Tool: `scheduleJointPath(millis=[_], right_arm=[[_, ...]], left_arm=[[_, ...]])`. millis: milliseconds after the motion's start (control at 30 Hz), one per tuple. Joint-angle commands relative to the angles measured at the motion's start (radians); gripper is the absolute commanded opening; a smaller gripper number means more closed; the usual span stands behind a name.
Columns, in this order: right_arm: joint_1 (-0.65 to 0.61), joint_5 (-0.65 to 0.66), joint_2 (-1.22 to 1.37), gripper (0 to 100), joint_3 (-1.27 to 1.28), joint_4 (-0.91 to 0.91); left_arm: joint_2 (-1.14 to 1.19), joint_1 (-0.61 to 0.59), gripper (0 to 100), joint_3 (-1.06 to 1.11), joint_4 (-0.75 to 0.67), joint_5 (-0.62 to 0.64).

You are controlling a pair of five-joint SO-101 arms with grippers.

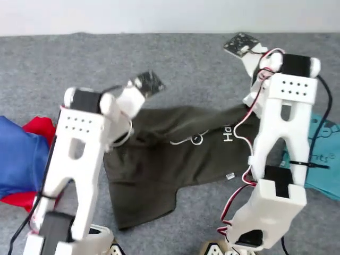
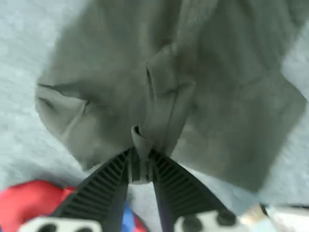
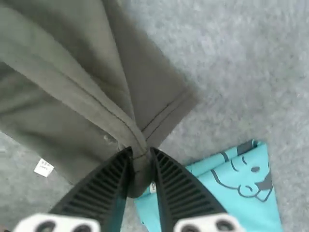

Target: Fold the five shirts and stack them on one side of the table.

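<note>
**Both hands grip the dark olive shirt (image 1: 159, 159) on a grey desk (image 1: 53, 69)**

The desk is covered in grey, felt-like carpet with a fine speckled nap, and a pale wall (image 1: 159, 16) runs behind its far edge. The dark olive shirt, a soft matte knit with white print and a small white label, lies rumpled across the middle of the desk. The left hand (image 2: 141, 164), with ribbed black fingers, is clamped on a bunched fold of it. The right hand (image 3: 140, 162) is closed on a stitched hem of the same shirt. A blue shirt (image 1: 18, 159) lies heaped on a red shirt (image 1: 40, 127) on the left hand's side. A teal shirt (image 3: 227, 188) with a dark line drawing lies flat just beside the right hand.
</note>
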Motion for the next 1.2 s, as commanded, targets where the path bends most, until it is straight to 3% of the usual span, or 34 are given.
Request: scheduleJointPath(millis=[0,267,400,600,867,1167], right_arm=[[0.056,0.072,-0.064,1.0,0.006,0.039],[0.107,0.190,-0.120,1.0,0.193,0.039],[0.104,0.196,-0.174,1.0,0.308,0.030],[0.108,0.196,-0.191,1.7,0.344,0.030],[0.110,0.198,-0.260,26.9,0.341,0.038],[0.108,0.196,-0.378,28.1,0.341,0.028]], left_arm=[[-0.124,0.020,1,0.130,0.011,-0.006],[-0.222,0.097,1,0.317,-0.026,-0.006],[-0.242,0.163,1,0.377,-0.035,-0.006],[-0.245,0.149,2,0.383,-0.058,-0.006],[-0.252,0.060,12,0.271,0.029,-0.003],[-0.454,0.087,12,0.255,0.008,0.000]])
